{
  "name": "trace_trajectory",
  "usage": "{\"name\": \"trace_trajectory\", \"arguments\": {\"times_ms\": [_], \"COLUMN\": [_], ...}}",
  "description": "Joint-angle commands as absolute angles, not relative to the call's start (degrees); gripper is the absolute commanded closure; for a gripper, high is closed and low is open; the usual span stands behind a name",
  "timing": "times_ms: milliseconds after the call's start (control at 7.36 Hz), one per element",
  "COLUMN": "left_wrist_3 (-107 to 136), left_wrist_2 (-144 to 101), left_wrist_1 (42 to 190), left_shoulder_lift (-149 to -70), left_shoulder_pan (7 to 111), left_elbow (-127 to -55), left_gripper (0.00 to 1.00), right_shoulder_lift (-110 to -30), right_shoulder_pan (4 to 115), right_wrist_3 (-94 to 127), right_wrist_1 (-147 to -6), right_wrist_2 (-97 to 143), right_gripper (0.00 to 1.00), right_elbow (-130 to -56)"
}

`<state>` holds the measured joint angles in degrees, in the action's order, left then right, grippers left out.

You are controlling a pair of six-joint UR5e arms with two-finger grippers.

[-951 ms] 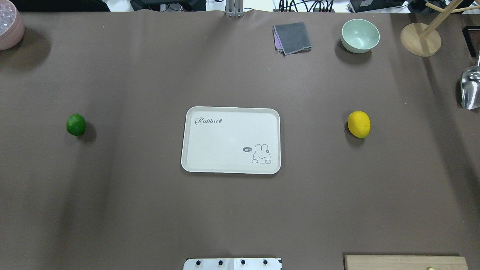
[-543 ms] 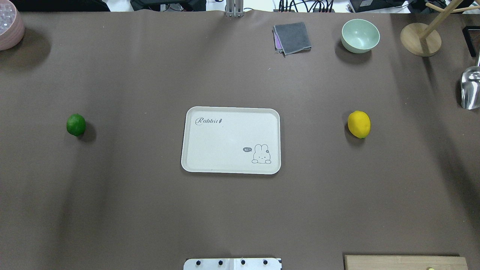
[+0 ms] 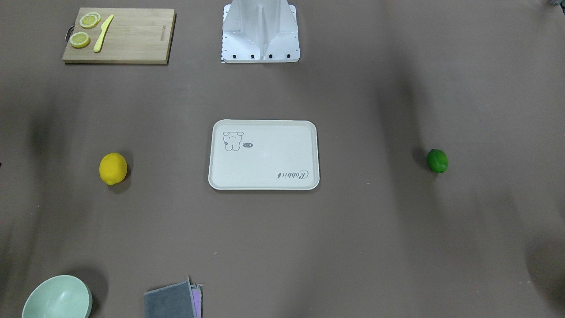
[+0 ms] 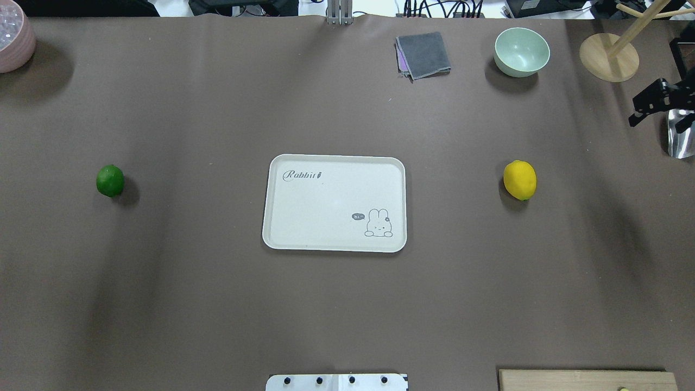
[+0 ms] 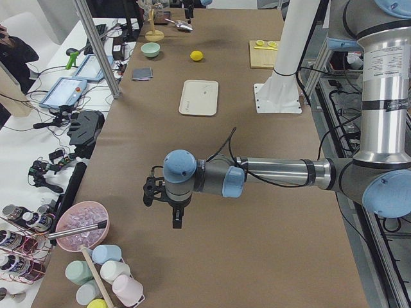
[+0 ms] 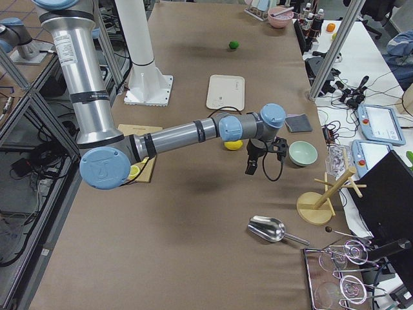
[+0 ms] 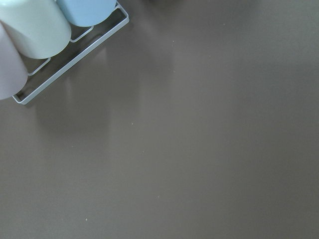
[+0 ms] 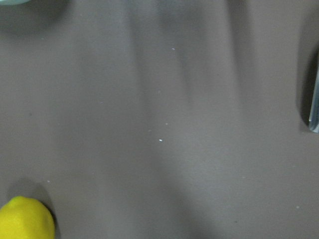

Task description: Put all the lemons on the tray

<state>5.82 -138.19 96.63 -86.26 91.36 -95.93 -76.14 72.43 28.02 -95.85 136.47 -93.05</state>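
Observation:
The yellow lemon [image 4: 519,180] lies on the brown table, right of the cream tray [image 4: 282,239]. It also shows in the front view [image 3: 113,168] and at the right wrist view's lower left corner [image 8: 25,219]. The green lemon [image 4: 110,181] lies far left of the tray, and shows in the front view [image 3: 437,160]. The tray holds nothing. My right gripper [image 4: 657,122] hovers at the overhead view's right edge, beyond the yellow lemon, with its jaws apart and empty. My left gripper [image 5: 164,210] shows only in the left side view, far from the green lemon; it is open and empty.
A pale green bowl [image 4: 522,51], a grey folded cloth [image 4: 423,55], a wooden stand [image 4: 608,57] and a metal scoop [image 4: 681,138] stand at the back right. A cutting board [image 3: 132,39] with lemon slices and a knife lies near the robot base [image 3: 260,31]. A pink bowl [image 4: 13,38] stands back left.
My right gripper has come into the overhead view at its right edge, over the scoop. The lemons and the tray have not moved.

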Motion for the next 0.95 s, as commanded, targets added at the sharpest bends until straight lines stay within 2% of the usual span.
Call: {"name": "trace_trajectory", "arguments": {"times_ms": [0, 272, 679, 815], "left_wrist_3": [9.0, 16.7, 34.1, 34.4], "left_wrist_2": [-139.5, -139.7, -139.0, -138.3], "left_wrist_1": [96.2, 96.9, 96.7, 96.8], "left_shoulder_lift": [-90.1, -92.7, -103.8, -104.5], "left_shoulder_pan": [87.6, 80.0, 67.7, 64.8], "left_elbow": [-95.5, -95.2, -94.8, -94.1], "left_gripper": [0.02, 0.02, 0.02, 0.02], "right_shoulder_lift": [-72.3, -70.7, -68.5, -67.9], "right_shoulder_pan": [66.9, 62.1, 58.3, 57.5], "right_wrist_3": [30.9, 30.9, 31.0, 31.0], "right_wrist_1": [-95.7, -95.2, -93.6, -93.6], "right_wrist_2": [136.4, 136.4, 136.5, 136.6], "right_gripper": [0.02, 0.04, 0.05, 0.05], "right_elbow": [-92.8, -92.9, -90.2, -89.0]}}
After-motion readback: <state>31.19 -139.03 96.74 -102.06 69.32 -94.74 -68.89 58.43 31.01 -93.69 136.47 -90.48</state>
